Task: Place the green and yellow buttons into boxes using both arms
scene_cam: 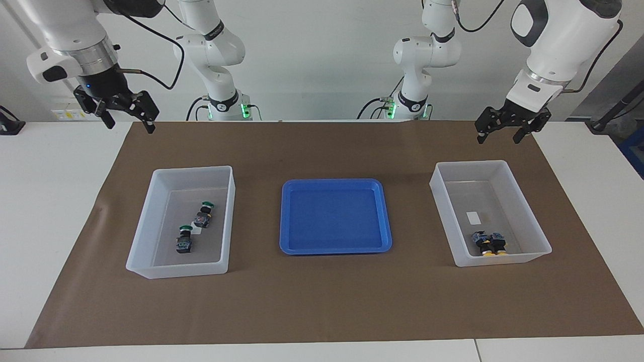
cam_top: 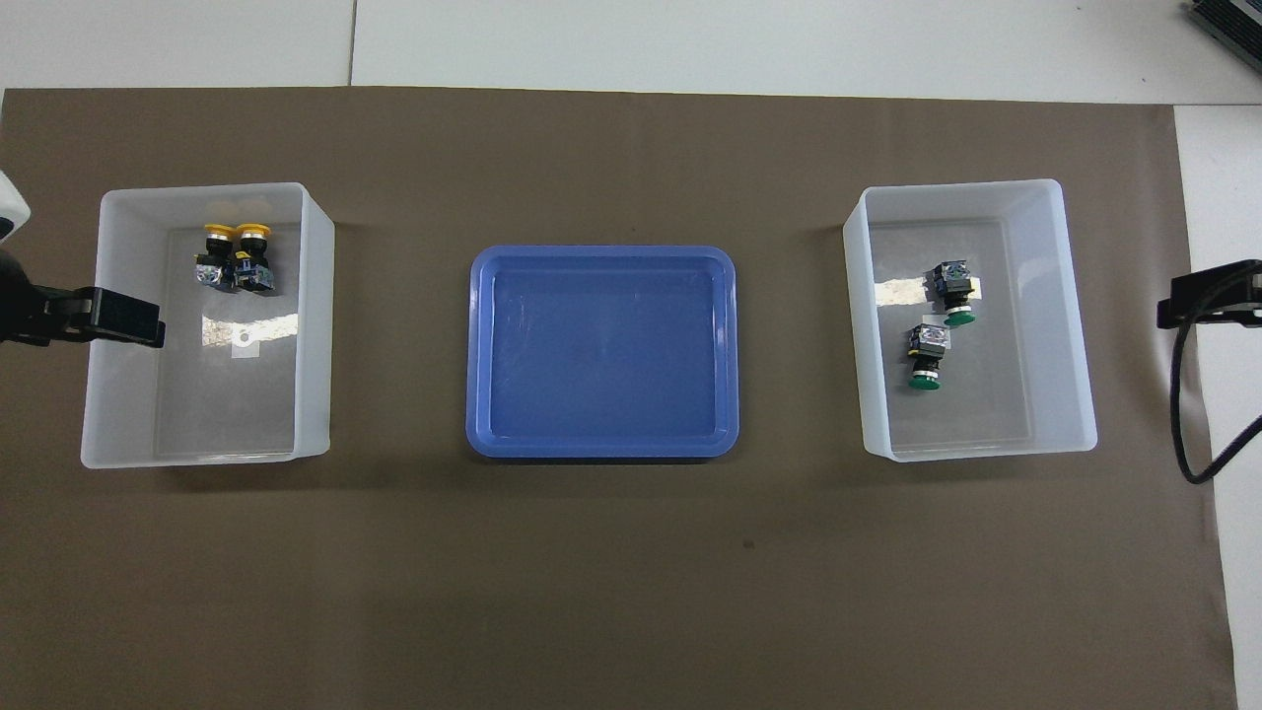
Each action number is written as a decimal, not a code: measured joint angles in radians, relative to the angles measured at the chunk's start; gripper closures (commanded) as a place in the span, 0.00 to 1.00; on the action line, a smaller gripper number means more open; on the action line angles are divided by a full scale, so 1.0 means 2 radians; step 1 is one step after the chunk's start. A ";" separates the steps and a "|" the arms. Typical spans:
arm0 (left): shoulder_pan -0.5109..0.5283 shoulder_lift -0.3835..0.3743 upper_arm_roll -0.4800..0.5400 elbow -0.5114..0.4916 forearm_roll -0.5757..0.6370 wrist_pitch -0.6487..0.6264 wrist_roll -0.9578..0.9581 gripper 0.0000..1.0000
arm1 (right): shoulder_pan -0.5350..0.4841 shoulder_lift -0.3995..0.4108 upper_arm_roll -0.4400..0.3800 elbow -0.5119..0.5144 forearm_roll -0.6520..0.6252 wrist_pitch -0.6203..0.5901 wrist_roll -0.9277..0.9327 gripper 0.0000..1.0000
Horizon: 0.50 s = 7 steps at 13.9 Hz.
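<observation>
Left claw (scene_cam: 507, 128): fingers spread, nothing held, raised over the brown mat at the left arm's end of the surface (scene_cam: 30, 201). Right claw (scene_cam: 130, 114): likewise spread and empty, raised over the mat's edge at the right arm's end. Under the left arm, one box (scene_cam: 523, 211) with both yellow buttons (scene_cam: 491, 244) lying side by side, touching, against its wall farthest from the robots. Under the right arm, the other box (scene_cam: 151, 226) with two green buttons (scene_cam: 193, 226) lying apart near its middle. Between the boxes, blue tray (scene_cam: 287, 221) bare. Sorting apparently complete, so only a clean finish called for: keep both claws high and off the box walls, hold them parted, avoid sweeping cables across the bins, settle each arm at its own end.
</observation>
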 measured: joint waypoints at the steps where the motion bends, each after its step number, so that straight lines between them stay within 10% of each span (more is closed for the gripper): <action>1: 0.000 0.000 0.000 0.000 0.000 0.000 0.000 0.00 | 0.001 0.000 0.000 0.000 0.000 0.000 0.000 0.00; 7: 0.000 0.000 0.000 0.000 0.000 0.000 0.000 0.00 | 0.004 0.000 0.000 0.000 0.000 0.000 0.000 0.00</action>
